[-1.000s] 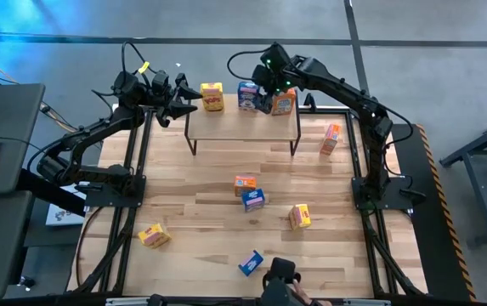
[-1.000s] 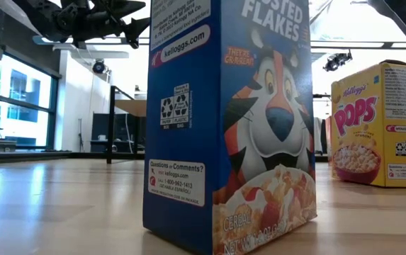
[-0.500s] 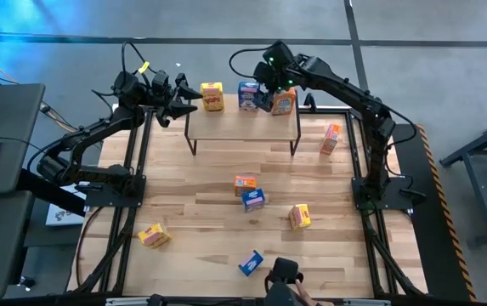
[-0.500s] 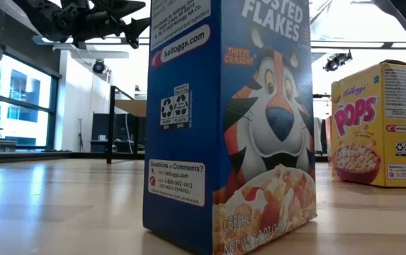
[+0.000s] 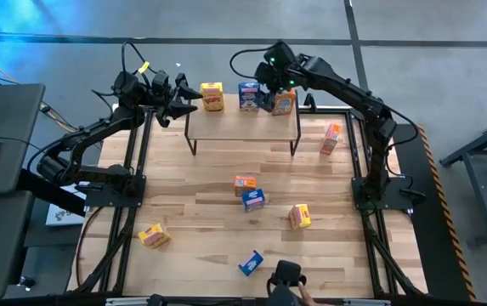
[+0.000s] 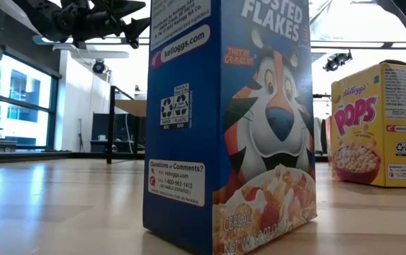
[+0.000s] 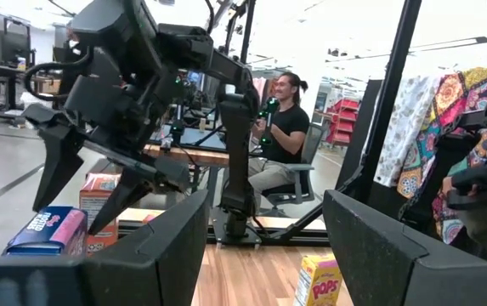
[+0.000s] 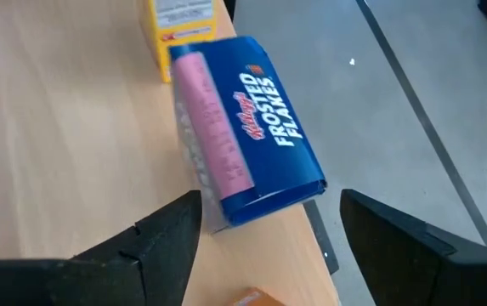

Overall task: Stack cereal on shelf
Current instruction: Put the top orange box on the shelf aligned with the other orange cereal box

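Right gripper [image 5: 266,92] above shelf [image 5: 243,126], jaws released beside blue Frosted Flakes box [image 5: 248,94]; back off straight, avoid nudging orange box [image 5: 284,101]. Left gripper [image 5: 184,99] waits at shelf's left end, jaws parted.

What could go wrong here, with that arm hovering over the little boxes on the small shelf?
The right gripper, open, hangs just above the blue box and orange box on the shelf. A small sideways swing could topple either.

In the right wrist view the blue box sits near the plank's back edge, so a nudge might push it off.

The left gripper waits beside the yellow box; moving in could bump it.
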